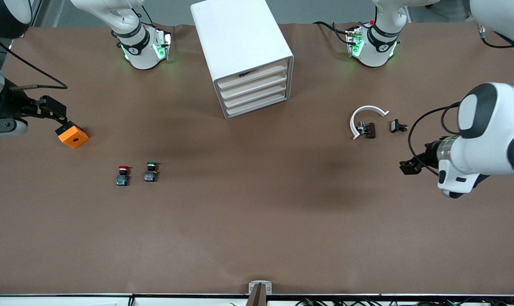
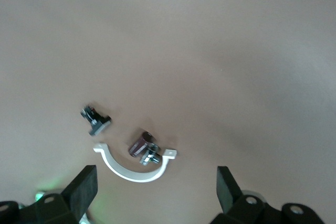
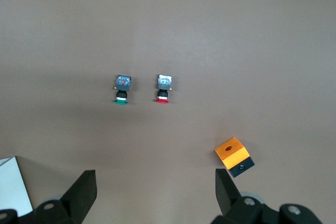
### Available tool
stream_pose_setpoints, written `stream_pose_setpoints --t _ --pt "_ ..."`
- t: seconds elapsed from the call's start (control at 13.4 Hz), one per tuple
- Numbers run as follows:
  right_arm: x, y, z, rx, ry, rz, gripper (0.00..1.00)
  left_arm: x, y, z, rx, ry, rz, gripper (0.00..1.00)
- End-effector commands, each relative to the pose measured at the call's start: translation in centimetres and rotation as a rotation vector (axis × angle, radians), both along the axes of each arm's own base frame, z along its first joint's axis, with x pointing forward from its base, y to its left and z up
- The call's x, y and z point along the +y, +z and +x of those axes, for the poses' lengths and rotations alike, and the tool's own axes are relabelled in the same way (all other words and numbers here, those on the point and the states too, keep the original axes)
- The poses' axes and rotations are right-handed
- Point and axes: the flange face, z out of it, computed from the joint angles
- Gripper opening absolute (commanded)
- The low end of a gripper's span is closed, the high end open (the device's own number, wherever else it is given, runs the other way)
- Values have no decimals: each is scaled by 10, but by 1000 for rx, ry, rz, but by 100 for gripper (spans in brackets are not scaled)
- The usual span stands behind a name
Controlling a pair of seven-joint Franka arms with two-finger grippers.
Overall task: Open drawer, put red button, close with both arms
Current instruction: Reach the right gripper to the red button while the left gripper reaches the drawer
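Note:
The white cabinet (image 1: 240,38) stands at the robots' edge of the table, between the two bases. Its second-highest drawer (image 1: 253,85) is closed, like the three others. The red button (image 1: 122,174) stands on the table beside the green-capped button (image 1: 151,171), toward the right arm's end. Both also show in the right wrist view, red (image 3: 163,88) and green (image 3: 122,89). My right gripper (image 1: 53,111) is open and empty over the table by an orange block (image 1: 72,135). It shows wide open in its wrist view (image 3: 155,179). My left gripper (image 1: 412,163) is open and empty (image 2: 156,177) at the left arm's end.
A white half ring (image 1: 365,117), a brown part (image 1: 369,129) and a black clip (image 1: 398,126) lie toward the left arm's end. They show in the left wrist view: ring (image 2: 131,170), clip (image 2: 95,119). A cabinet corner (image 3: 10,184) shows in the right wrist view.

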Motion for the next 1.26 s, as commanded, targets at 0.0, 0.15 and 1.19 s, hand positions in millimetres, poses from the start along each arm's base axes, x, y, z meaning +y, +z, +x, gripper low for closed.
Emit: stream_pose_setpoints --t 0.0,0.15,1.19 --pt "0 -31 18 43 6 -26 100 -30 -25 17 19 229 72 100" --pt "2 -56 35 26 7 -21 100 -48 -54 16 67 320 100 100" --pt "-22 -322 92 -1 -11 0 100 -201 -162 -33 485 783 106 100"
